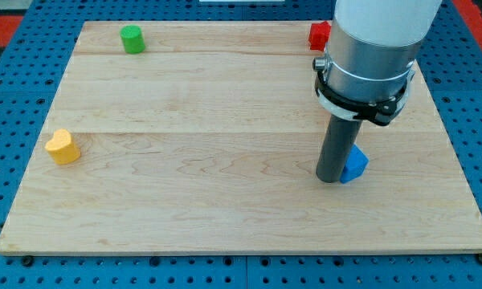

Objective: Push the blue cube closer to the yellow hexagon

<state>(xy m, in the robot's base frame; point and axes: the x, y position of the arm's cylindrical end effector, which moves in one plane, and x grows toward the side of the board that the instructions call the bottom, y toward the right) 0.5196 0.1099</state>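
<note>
Wooden board: my tip touches blue cube on its left, wrong side for yellow block; no fingers, just rod.

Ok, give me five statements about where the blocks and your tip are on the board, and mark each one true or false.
1. My tip is right against the blue cube, on the cube's left side in the view. True.
2. The green block sits near the view's bottom edge. False: it is near the top, towards the left.
3. The yellow block is by the board's left edge. True.
4. The red block lies between the blue cube and the yellow block. False: it is at the top edge of the wooden board, partly hidden behind the arm.
5. The blue cube already touches the yellow block. False: most of the board's width separates them.
</note>
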